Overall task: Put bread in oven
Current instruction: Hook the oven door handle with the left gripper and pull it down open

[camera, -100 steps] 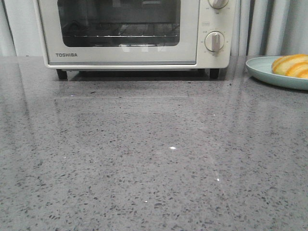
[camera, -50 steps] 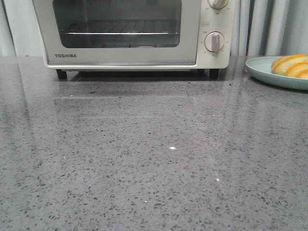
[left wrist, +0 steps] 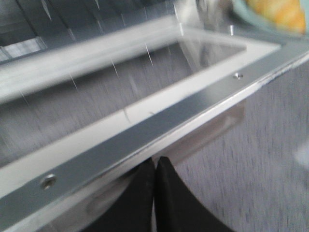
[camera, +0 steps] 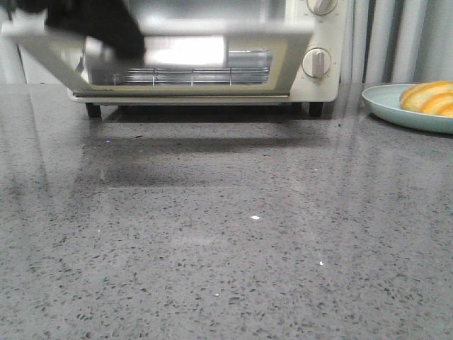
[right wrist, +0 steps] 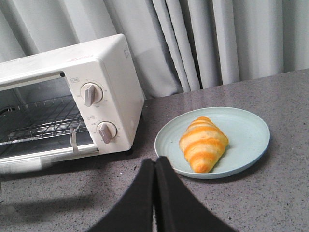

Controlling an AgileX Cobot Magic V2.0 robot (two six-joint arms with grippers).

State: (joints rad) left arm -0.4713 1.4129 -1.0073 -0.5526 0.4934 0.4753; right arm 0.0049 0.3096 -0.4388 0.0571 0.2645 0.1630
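The oven (camera: 311, 64) door (left wrist: 145, 140) is partly dropped and motion-blurred, its metal edge just beyond the left end effector (left wrist: 155, 166), whose fingers sit together and grip nothing visible. The right end effector (right wrist: 155, 166) also has its fingers pressed together, hanging over the grey bench (right wrist: 270, 203). Just ahead of it the bread (right wrist: 203, 143) lies on a pale blue plate (right wrist: 251, 130), beside the oven's knobs (right wrist: 106, 131).

Cream-white oven (right wrist: 111, 82); orange bread (right wrist: 203, 143) with pale stripes; pale blue-green plate (right wrist: 246, 126); speckled grey counter (camera: 226, 234); black fingers (right wrist: 166, 203).
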